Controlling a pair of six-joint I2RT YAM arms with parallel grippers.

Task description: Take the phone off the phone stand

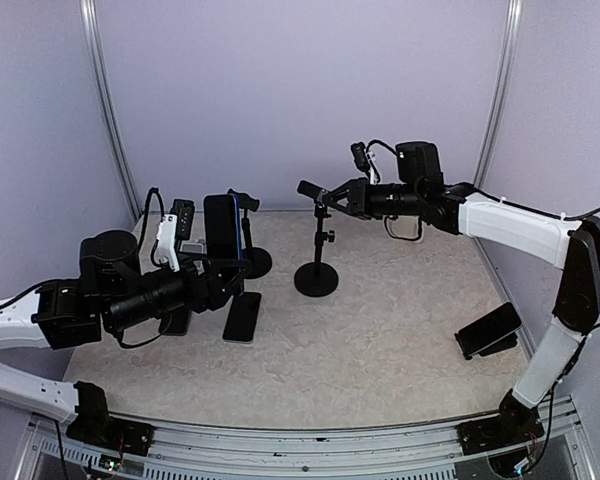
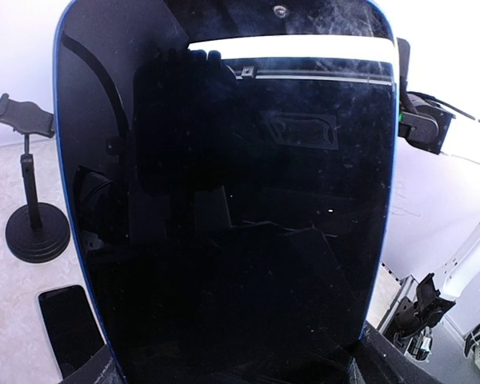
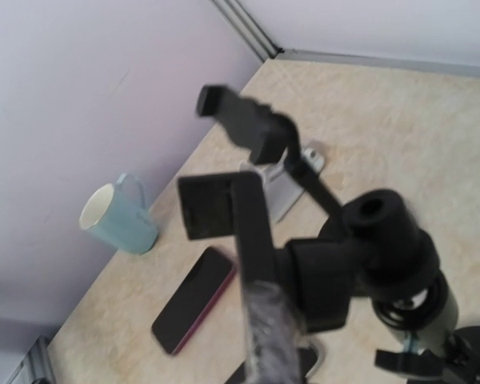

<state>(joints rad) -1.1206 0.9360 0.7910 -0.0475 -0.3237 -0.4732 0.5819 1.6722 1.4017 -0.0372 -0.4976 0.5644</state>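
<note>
While left jaws clench blue-edged phone (image 1: 223, 228) upright, right jaws at stand (image 1: 316, 280): state unclear.

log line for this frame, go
left end effector: gripping blue-cased phone upright | right end effector: at clamp of empty stand, grip unclear | spare phone: flat on table

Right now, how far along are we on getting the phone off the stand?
Done: the phone is clear of the phone stand, whose clamp sits empty. In hand: the left gripper holds the phone upright above the table, while the right gripper is at the stand's clamp; whether it grips is unclear. Left: probably just setting the phone down and releasing.
</note>
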